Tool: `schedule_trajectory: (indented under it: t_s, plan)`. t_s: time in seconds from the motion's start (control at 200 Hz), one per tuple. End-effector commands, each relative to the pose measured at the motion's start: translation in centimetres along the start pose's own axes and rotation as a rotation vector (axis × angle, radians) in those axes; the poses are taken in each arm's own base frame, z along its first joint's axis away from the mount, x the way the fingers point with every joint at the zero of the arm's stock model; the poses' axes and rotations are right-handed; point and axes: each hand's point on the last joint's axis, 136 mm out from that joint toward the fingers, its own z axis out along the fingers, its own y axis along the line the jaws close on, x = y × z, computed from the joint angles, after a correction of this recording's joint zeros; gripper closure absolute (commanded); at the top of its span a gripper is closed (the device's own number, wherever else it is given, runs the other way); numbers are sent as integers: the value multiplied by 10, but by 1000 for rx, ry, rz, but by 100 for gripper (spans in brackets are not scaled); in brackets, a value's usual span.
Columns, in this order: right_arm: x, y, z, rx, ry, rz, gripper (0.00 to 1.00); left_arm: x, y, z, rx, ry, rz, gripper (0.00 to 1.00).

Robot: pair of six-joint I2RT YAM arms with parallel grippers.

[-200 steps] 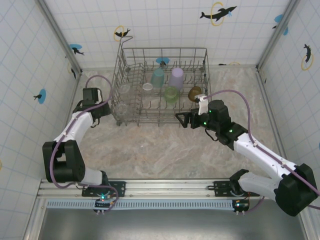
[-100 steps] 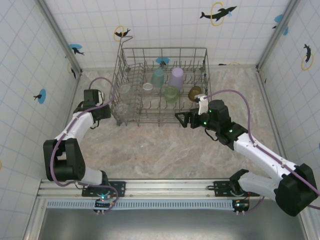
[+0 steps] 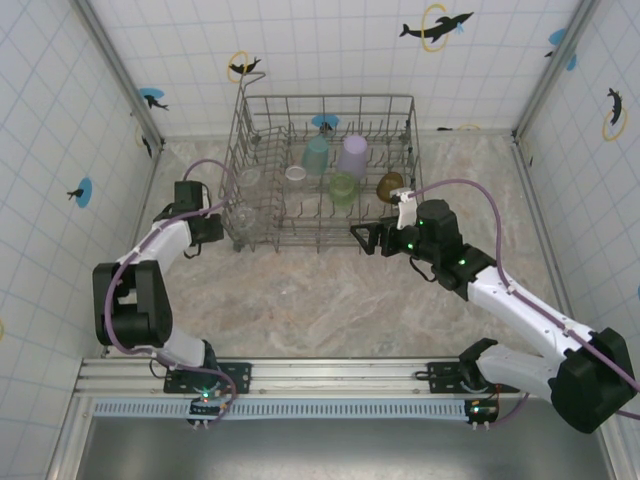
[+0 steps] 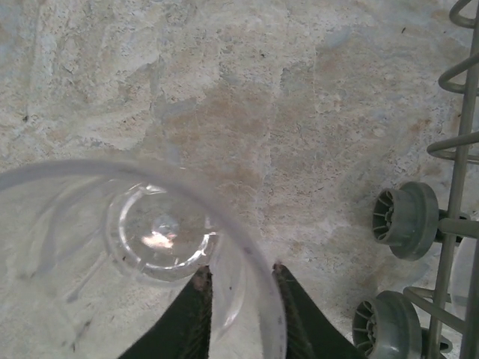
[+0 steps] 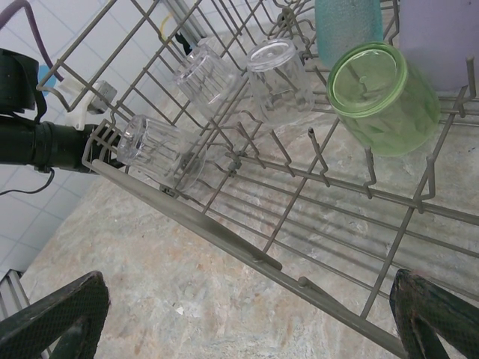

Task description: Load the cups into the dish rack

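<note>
Marbled tabletop (image 3: 320, 300) carries the dish rack (image 3: 330, 97). It holds the teal cup (image 3: 316, 155), lavender cup (image 3: 351, 155), light green cup (image 3: 343, 187), amber-brown cup (image 3: 389, 185), a middle clear cup (image 3: 295, 175) and a left clear cup (image 3: 248, 178). The left pincer (image 4: 239, 299) is closing on the rim of a clear cup (image 4: 90, 247) at the rack's left near corner, closer to the wires than 1 second ago. The left wrist view adds 2 grey rack wheels (image 4: 404, 221). The right pincer (image 5: 248, 280), fingers wide apart, hangs unmoved before the rack's near side.
</note>
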Motion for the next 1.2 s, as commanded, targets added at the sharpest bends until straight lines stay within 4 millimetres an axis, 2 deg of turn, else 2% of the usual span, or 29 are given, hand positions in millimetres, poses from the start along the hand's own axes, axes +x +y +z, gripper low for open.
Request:
schedule_trajectory:
  t_s: [0.0,0.085,0.27,0.485,0.711,0.871,0.901,1.196]
  plan:
    - [-16,7,-7,-16,-65,-18,0,3,3,1,-30,18,-5,85]
    - [-16,7,-8,-17,-66,-19,0,2,5,-1,-44,16,-16,100]
    - [-16,8,-9,-18,-70,-22,0,-5,9,-12,-63,-4,-50,100]
    - [-11,7,-9,-22,-60,-10,0,-26,13,-43,-70,-107,-145,100]
    - [-10,6,-10,-18,-63,-3,0,-68,5,-92,10,-333,-214,100]
    - [-10,6,-9,-22,-60,5,0,-81,5,-115,42,-418,-271,100]
    - [-10,7,-8,-24,-57,4,0,-96,4,-132,55,-474,-277,100]
    - [-6,7,-2,-35,-30,12,0,-132,-19,-202,254,-715,-265,100]
